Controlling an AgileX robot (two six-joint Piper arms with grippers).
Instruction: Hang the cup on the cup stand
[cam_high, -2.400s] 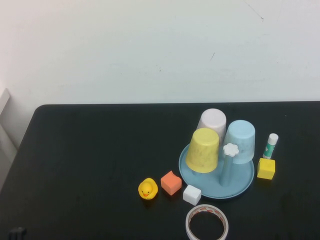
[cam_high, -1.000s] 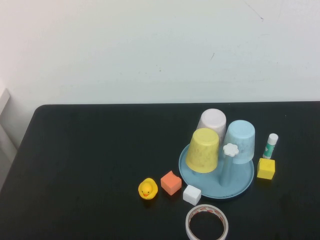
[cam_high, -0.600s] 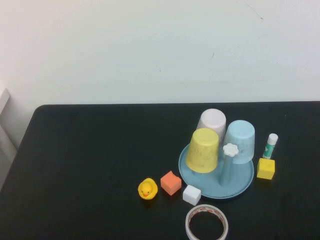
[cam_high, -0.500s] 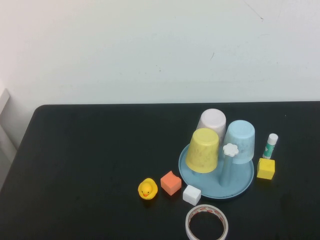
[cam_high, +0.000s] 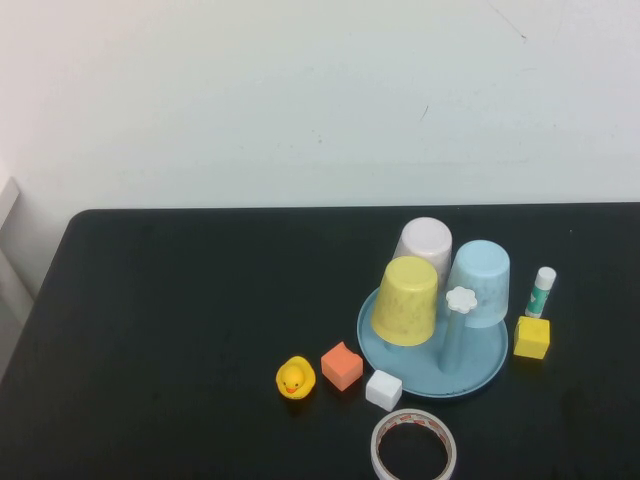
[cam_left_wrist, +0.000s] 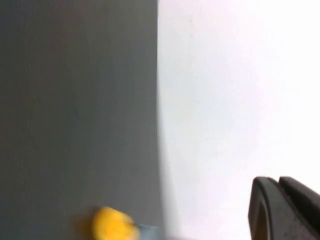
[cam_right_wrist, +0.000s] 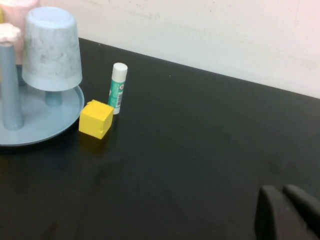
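Table (cam_high: 180, 300): black worktop, its far edge against a pale wall.
Cup stand (cam_high: 480, 372): round light-blue tray toward the right end of the worktop, nearer the front edge than the far one; one bare blue peg (cam_high: 455, 335) with a white flower cap stands at its front.
Cup (cam_high: 407, 300): yellow, upside down over a peg on the front-left part of the stand, tilted a little.
Light blue cup (cam_high: 479, 282): upside down on a peg at the right of the stand, just beside the yellow one.
Pale pink cup (cam_high: 424, 240): upside down at the back of the stand, partly hidden by the yellow cup.
Tape roll (cam_high: 415, 446): white ring lying flat at the front edge, just in front of the stand.
Rubber duck (cam_high: 295, 378): yellow, left of the stand, beside the orange block.
Orange block (cam_high: 342, 365): between duck and stand.
Yellow block (cam_high: 532, 337): just right of the stand's rim.
White block (cam_high: 384, 389): touching the stand's front-left rim.
Glue stick (cam_high: 541, 291): upright, just behind the yellow block.
Left gripper (cam_left_wrist: 282, 207): only in its wrist view, dark fingers close together; cannot tell where over the worktop.
Right gripper (cam_right_wrist: 285, 212): only in its wrist view, fingers nearly together, holding nothing, above bare worktop toward the right end, well apart from the yellow block.
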